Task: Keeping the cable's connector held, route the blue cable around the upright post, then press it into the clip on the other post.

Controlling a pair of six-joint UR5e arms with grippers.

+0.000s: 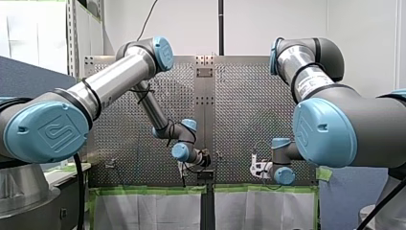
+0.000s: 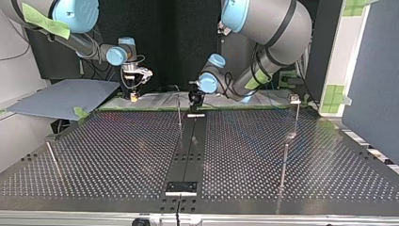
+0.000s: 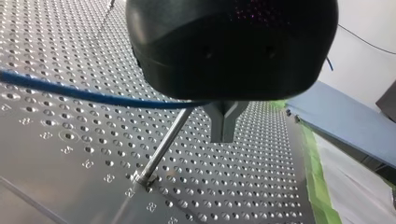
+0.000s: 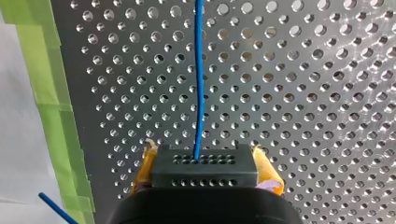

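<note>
The connector (image 4: 204, 171) is clamped by the right gripper (image 4: 204, 164); the blue cable (image 3: 93, 96), pinched in the left gripper (image 3: 224, 128), is best drawn taut round the upright post (image 3: 163, 144)

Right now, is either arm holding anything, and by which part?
My right arm's fingers clamp the black connector by its sides. My left arm's fingers seem to pinch the blue cable partway along.

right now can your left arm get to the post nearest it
Probably yes: the post stands just beside my left gripper, with nothing between them. The blue cable it holds runs close by the post's top.
</note>
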